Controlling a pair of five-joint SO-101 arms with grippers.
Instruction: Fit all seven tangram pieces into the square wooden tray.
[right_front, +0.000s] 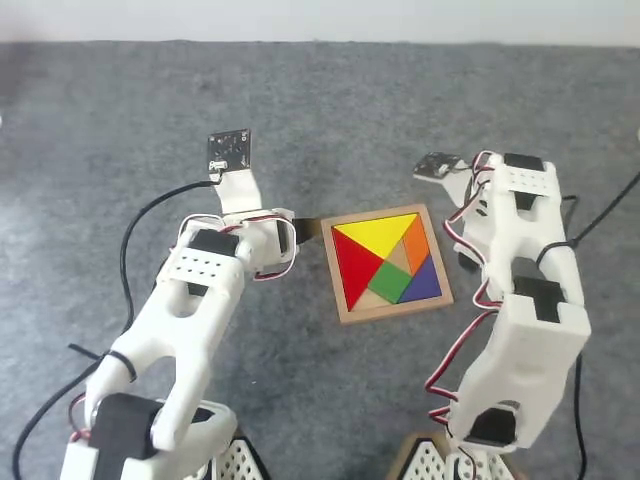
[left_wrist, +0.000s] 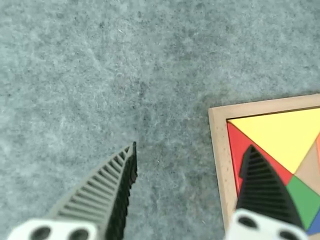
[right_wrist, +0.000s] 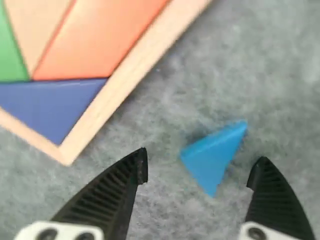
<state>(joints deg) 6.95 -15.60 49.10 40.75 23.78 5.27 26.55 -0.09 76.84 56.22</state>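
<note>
The square wooden tray (right_front: 344, 308) lies mid-table, holding yellow (right_front: 380, 238), red (right_front: 352, 265), green (right_front: 390, 282), orange (right_front: 416, 245) and indigo (right_front: 426, 283) pieces. A light blue triangle (right_wrist: 212, 152) lies on the grey mat just outside the tray's rim (right_wrist: 135, 70), apart from it. My right gripper (right_wrist: 201, 159) is open and straddles this triangle, one finger on each side. My left gripper (left_wrist: 191, 148) is open at the tray's opposite side, near a corner (left_wrist: 215, 112). One of its fingers (left_wrist: 260, 185) hangs over the red piece (left_wrist: 240, 145), the other over the mat.
Grey felt mat (right_front: 300, 120) covers the table, with bare room beyond the tray. Tan patches (right_front: 400, 258) show between the coloured pieces; I cannot tell if they are pieces or tray floor. Cables (right_front: 130, 240) trail beside both arms.
</note>
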